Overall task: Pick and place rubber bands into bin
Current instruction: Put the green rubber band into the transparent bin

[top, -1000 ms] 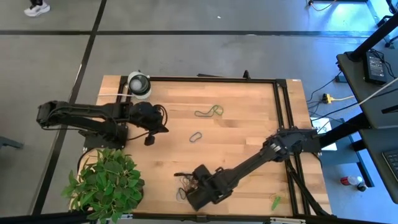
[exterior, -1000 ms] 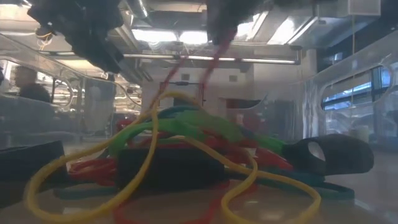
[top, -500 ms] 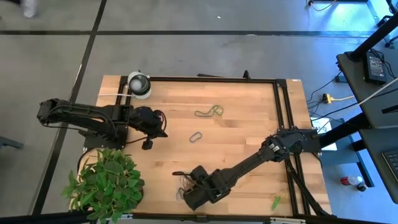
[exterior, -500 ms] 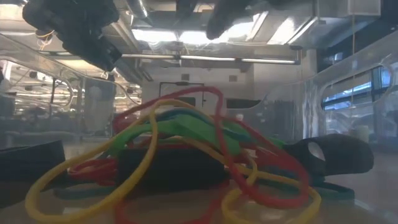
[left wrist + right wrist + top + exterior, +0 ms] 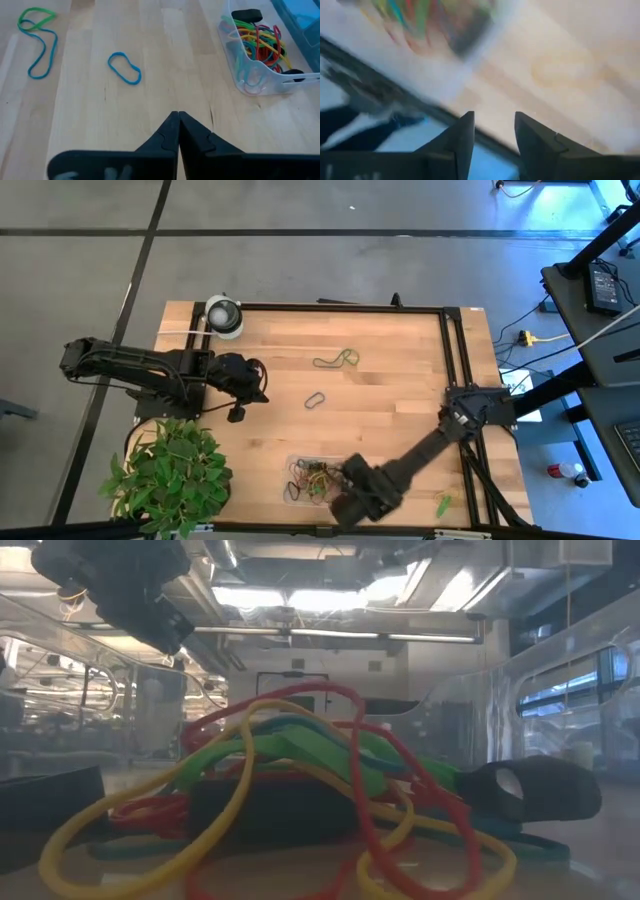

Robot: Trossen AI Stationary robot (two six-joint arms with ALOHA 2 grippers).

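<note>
The right claw (image 5: pixel 345 502) stood at the worktop's (image 5: pixel 400 380) front edge, just beside the bin (image 5: pixel 296 465), its fingers parted and holding nothing. The bin sat against that front edge, left of middle, its long axis running along the edge, with a tangle of rubber bands (image 5: pixel 310 479) heaped inside. To do the next pick well, in my judgement, the claw should rise clear of the bin wall before swinging away, so no loop trails out. Farther back, mid-worktop, a small blue band (image 5: pixel 316 399) lay slanted, long axis front-left to back-right. Beyond it a green-and-blue pair (image 5: pixel 336 360) stretched roughly side to side. The left claw (image 5: pixel 262 391), shut and empty, waited near the left edge.
</note>
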